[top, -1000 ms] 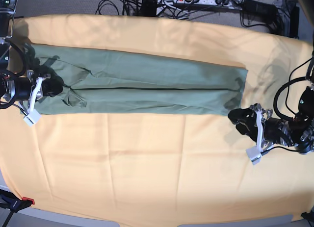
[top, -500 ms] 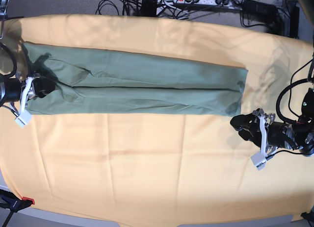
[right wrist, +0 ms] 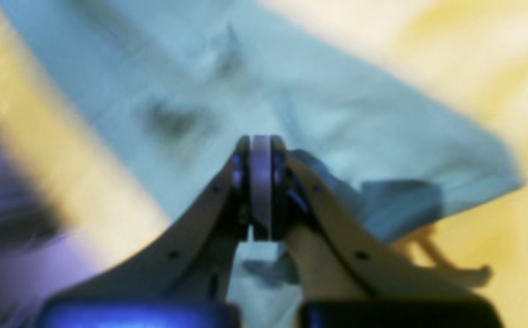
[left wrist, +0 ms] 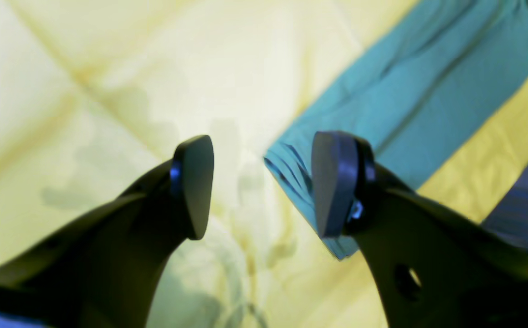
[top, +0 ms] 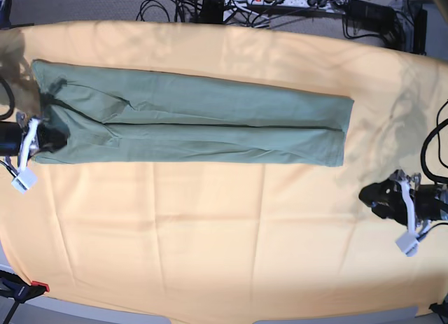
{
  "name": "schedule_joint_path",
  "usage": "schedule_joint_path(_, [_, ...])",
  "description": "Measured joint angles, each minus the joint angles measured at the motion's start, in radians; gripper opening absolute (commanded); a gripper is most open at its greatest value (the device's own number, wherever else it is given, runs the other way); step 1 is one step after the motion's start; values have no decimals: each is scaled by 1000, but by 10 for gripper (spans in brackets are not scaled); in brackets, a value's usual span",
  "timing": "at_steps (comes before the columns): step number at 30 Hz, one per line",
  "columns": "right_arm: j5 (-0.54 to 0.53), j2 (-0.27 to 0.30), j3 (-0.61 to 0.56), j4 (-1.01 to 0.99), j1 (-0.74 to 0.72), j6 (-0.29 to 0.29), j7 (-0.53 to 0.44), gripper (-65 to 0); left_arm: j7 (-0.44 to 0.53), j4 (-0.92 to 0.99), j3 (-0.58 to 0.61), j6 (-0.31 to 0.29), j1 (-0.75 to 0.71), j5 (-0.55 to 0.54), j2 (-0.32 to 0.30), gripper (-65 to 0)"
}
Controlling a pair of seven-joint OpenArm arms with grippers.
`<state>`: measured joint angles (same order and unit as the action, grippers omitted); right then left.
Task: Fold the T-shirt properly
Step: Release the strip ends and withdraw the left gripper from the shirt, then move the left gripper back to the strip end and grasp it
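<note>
Currently T-shirt (top: 189,124) lies as long folded strip on yellow-orange cloth (top: 210,226). Right gripper (right wrist: 260,182) clenched, empty, over collar end; left gripper (top: 374,196) half open, apart from hem. Risk: one-sided grab skews next fold, drags cloth.

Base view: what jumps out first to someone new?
A green T-shirt, folded into a long narrow band, lies across the far half of the yellow-orange cloth. The right gripper sits shut at the band's left end, while the left gripper hangs half open above bare cloth off its right end.
</note>
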<state>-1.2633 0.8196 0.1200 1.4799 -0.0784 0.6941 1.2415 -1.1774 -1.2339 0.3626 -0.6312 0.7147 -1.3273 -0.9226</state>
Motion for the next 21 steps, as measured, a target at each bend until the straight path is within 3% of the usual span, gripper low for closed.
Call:
schedule_joint_path(5, [422,-77,0,-4,4,-2,-274,-650,-9,2,-153,41,0,0,-8,-294])
schedule_joint_path(8, [536,-123,0,-6,6,-93,-309,-650,-24,2,-203,47,0,0,-14,-294])
schedule_joint_path(10, [497,-121,0,-6,9,-84,-276,-650,-27,2,-206,48,0,0,-33,-294])
schedule_joint_path(13, [294,-110,9,-7,9,1,-230,-650,-28,3,-206,48,0,3,-63,-294])
schedule_joint_path(17, [102,-111,23,2,6,-1,-92,-650,-42,3,-206,49,0,0,-110,-294])
schedule_joint_path(21, [62,-113,26,3,30,-1,-67,-650,-53,3,-206,74,1,1,-144,-294])
